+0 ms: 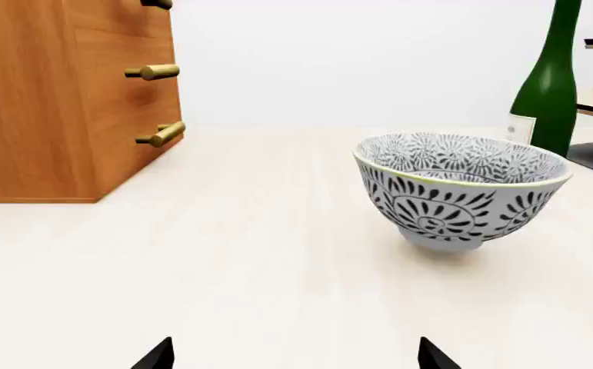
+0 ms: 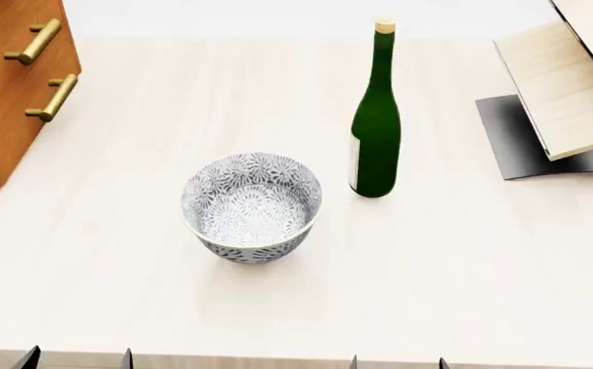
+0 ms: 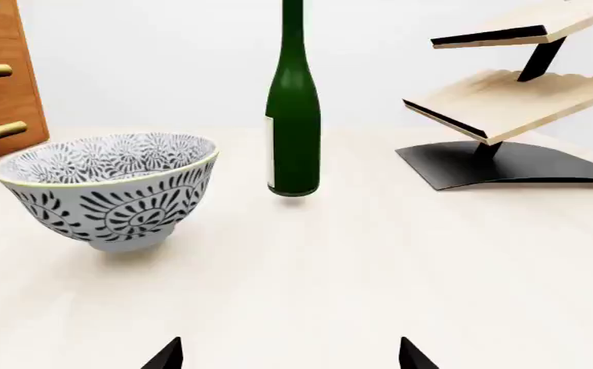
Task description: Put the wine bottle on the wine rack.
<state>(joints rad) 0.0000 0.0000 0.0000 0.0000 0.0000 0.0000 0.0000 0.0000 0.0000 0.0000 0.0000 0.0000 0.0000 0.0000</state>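
While we wait, bottle: wine bottle (image 2: 375, 123) upright, beside patterned bowl (image 2: 252, 206).
Rack: wine rack (image 2: 568, 92) apart, unloaded.
Our grippers: left gripper (image 1: 296, 355) and right gripper (image 3: 289, 355) spread, holding nothing.

Dark green bottle (image 2: 376, 131) with tan cork and pale label; grey-white bowl (image 2: 252, 206) in black leafy swirls; orange-brown cabinet (image 2: 7, 84) with brass handles; light-wood rack (image 2: 563, 92) on dark grey base.

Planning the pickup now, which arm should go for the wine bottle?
Right. The wine bottle stands right of the bowl, toward the wine rack. The right gripper has an open path; the left gripper's is blocked by the bowl.
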